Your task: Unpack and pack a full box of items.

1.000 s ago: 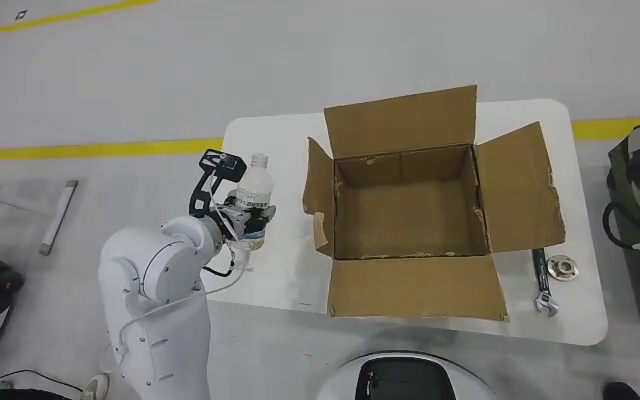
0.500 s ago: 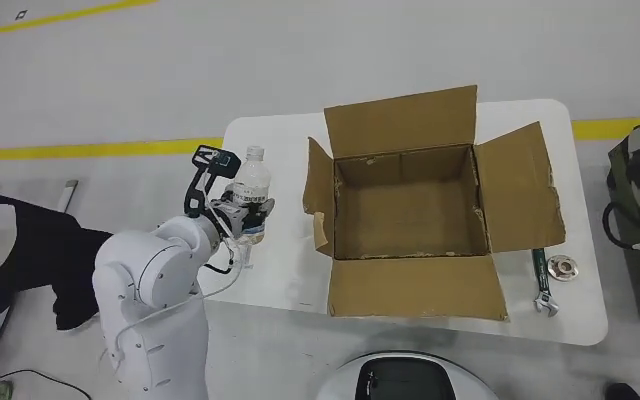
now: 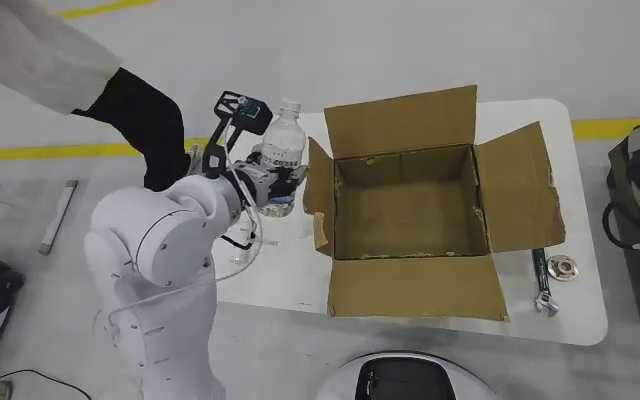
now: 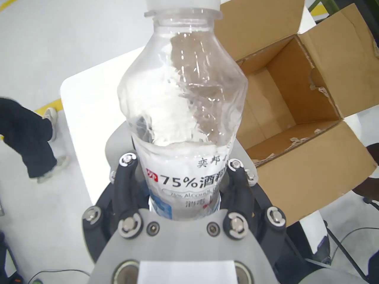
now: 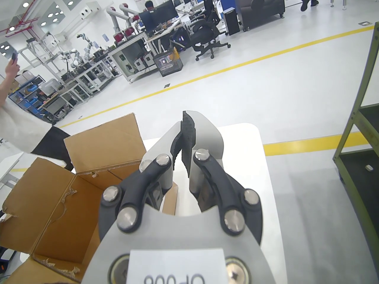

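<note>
The left fingers (image 4: 125, 178) are closed around the lower, labelled part of the clear bottle (image 4: 183, 95). Its capped end points out past the fingertips. In the top view the bottle (image 3: 283, 140) is held off the bench (image 3: 275, 270). The cardboard box (image 3: 410, 210) stands just beside these fingers, and its nearest side flap is close to the bottle. All four flaps are folded out and the bare floor of the box shows, with nothing lying on it.

The right fingers (image 5: 207, 137) are drawn together, pad against pad, with nothing between them. A corner of the open box and a stretch of bench lie beyond their tips.

A wrench (image 3: 541, 280) and a small round metal part (image 3: 561, 268) lie on the bench beyond the far side of the box. They are well apart from the left fingers.

With the box empty and the items outside it, the unpacking looks finished and the packing looks only just begun. The bottle seems to be the first item headed back in, but it is not yet over the opening. By that reading, what is left is to place the bottle inside and then pack the wrench and the round part.
</note>
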Robot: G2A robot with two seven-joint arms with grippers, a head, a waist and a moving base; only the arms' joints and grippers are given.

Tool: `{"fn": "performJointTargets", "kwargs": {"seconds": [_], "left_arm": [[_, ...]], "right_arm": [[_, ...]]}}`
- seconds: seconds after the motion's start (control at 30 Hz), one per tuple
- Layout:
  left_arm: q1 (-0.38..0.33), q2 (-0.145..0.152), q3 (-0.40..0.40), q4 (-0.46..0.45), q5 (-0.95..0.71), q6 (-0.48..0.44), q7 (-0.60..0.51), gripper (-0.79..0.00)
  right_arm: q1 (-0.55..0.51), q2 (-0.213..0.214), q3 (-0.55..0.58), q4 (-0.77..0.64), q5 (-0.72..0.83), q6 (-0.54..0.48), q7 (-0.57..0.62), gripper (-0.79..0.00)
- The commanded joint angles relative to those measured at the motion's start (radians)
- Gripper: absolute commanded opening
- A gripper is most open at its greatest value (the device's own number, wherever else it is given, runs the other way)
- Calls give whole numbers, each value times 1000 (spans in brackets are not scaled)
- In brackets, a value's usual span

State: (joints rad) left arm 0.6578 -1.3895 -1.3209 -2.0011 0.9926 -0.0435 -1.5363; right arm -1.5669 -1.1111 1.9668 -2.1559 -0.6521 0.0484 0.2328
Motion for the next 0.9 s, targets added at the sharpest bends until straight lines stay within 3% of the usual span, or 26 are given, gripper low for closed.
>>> {"fn": "performJointTargets", "kwargs": {"seconds": [0.0, 0.17, 0.4, 0.5, 0.87], "left_arm": [[-35, -7, 90, 44, 9, 56, 0, -785], [-128, -30, 256, 140, 1, 163, 0, -785], [-200, -55, 373, 224, -44, 265, 0, -785], [-209, -65, 396, 258, -116, 294, 1, -785], [-211, -66, 401, 264, -120, 295, 2, -785]], "right_arm": [[0, 0, 0, 0, 0, 0, 0, -785], [0, 0, 0, 0, 0, 0, 0, -785], [0, 0, 0, 0, 0, 0, 0, -785], [0, 0, 0, 0, 0, 0, 0, -785], [0, 0, 0, 0, 0, 0, 0, -785]]}}
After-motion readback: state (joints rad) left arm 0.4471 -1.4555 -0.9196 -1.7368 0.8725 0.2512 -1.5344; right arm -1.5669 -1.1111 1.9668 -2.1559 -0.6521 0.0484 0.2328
